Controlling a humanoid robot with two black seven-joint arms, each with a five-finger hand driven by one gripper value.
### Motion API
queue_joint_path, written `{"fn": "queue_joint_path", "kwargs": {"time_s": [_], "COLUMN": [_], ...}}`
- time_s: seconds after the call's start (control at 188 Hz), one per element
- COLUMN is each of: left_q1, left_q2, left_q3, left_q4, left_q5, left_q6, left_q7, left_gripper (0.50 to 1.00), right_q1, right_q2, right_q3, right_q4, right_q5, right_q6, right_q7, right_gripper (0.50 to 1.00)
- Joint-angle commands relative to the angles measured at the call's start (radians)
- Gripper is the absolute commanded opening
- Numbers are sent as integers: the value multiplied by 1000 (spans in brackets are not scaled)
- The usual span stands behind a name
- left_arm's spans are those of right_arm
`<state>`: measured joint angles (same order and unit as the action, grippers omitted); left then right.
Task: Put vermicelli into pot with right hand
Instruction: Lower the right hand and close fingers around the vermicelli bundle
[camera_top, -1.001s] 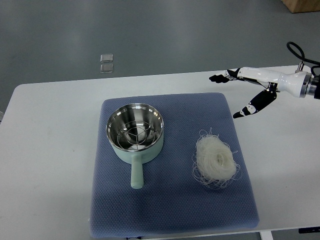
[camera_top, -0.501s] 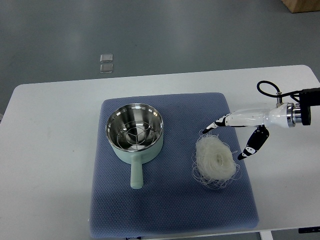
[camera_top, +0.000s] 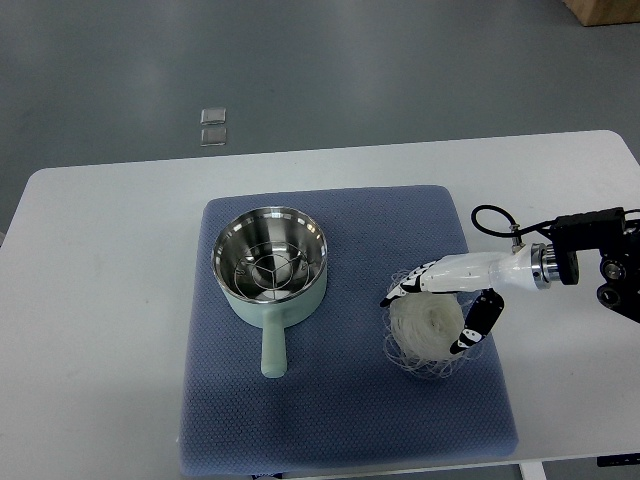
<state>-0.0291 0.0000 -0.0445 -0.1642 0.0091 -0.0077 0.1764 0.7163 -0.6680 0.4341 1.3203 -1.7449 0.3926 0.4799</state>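
Table: a white rectangular table (camera_top: 110, 300) with rounded corners, standing on a grey floor.
Mat: a blue-grey textured square mat (camera_top: 340, 400) lies in the middle of the table and carries the pot and the noodles.
Pot: a pale green pot with a shiny steel inside (camera_top: 270, 265) stands on the left half of the mat; a round wire rack sits in its bottom, and its short green handle points toward the near edge of the table.
Vermicelli: a white tangled nest of thin vermicelli (camera_top: 428, 330) lies on the right half of the mat, well apart from the pot, with loose threads around its edge.
Right hand: the white robot hand with black fingertips (camera_top: 440, 298) comes in from the right edge and is over the nest. Its long fingers (camera_top: 405, 285) reach across the far side of the nest, and the thumb is at the near right side, so the noodles are between them. The fingers are spread around the nest and touch it, but the grip is not closed yet.
Floor: two small clear square pieces (camera_top: 212, 127) lie on the floor behind the table.
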Motion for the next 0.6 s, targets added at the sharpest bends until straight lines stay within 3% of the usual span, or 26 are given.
{"fn": "queue_joint_path", "kwargs": {"time_s": [0.0, 0.368, 0.442, 0.597], "left_q1": [0, 0, 0, 0], "left_q2": [0, 0, 0, 0], "left_q3": [0, 0, 0, 0], "left_q4": [0, 0, 0, 0], "left_q5": [0, 0, 0, 0], "left_q6": [0, 0, 0, 0], "left_q7": [0, 0, 0, 0], "left_gripper": [1000, 1000, 1000, 1000], "right_q1": [-6, -14, -15, -14], "right_q2": [13, 22, 24, 27], "right_q3": [0, 0, 0, 0], "right_q4": [-19, -55, -55, -55], "right_q5": [-5, -4, -2, -2], "right_q6": [-14, -43, -43, -38], "right_q7": [-17, -30, -29, -29], "right_gripper": [917, 887, 856, 723]}}
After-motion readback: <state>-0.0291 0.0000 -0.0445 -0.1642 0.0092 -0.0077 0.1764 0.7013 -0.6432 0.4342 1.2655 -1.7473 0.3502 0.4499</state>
